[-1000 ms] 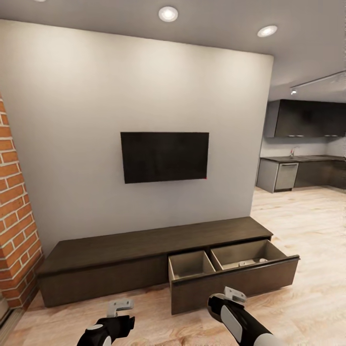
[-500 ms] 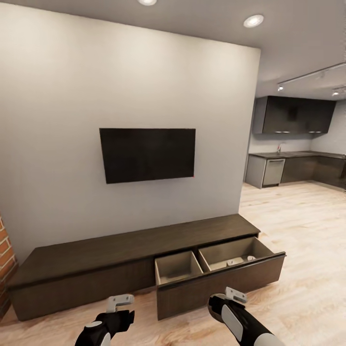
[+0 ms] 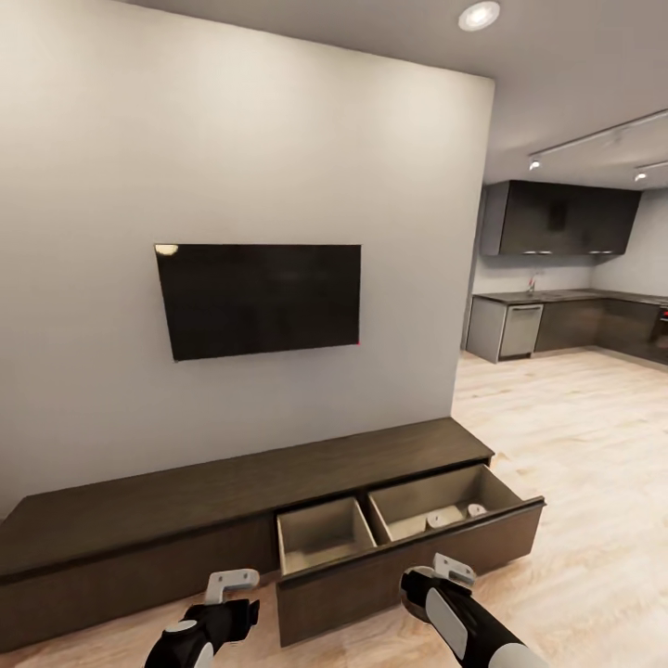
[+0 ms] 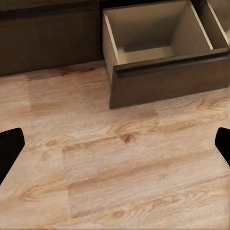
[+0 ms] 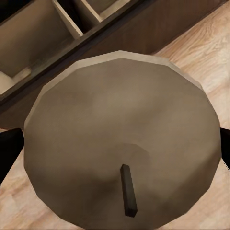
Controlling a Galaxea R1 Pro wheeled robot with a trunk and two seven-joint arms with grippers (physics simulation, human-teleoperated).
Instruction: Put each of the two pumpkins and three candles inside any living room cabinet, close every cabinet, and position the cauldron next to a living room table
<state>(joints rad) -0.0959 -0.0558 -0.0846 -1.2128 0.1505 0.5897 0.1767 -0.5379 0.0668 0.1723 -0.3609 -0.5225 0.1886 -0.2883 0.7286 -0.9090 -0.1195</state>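
A: Largest feature is the grey wall (image 3: 278, 139) carrying a dark television (image 3: 260, 299). Along its foot runs the cabinet (image 3: 186, 496), long, low, dark brown. Its right-hand drawer (image 3: 408, 543) is pulled out over the wood floor (image 3: 575, 445); a divider splits it into two pale beige compartments.

B: Contents?

A: The left compartment appears bare. The right compartment holds two small white shapes near its front wall, likely candles (image 3: 475, 509), too small to confirm. The kitchen (image 3: 566, 278) with dark cupboards lies far right.

B: Arms?

A: Both sit low in the head view, in front of the drawer. The left gripper (image 3: 232, 583) hangs over bare floor; the left wrist view has one dark fingertip (image 4: 8, 151) at each edge, spread wide, nothing between them.

B: Right side?

A: The right gripper (image 3: 450, 568) is clamped on a candle (image 5: 122, 143): the right wrist view looks at its flat top and dark wick (image 5: 128, 190), held over the floor in front of the drawer.
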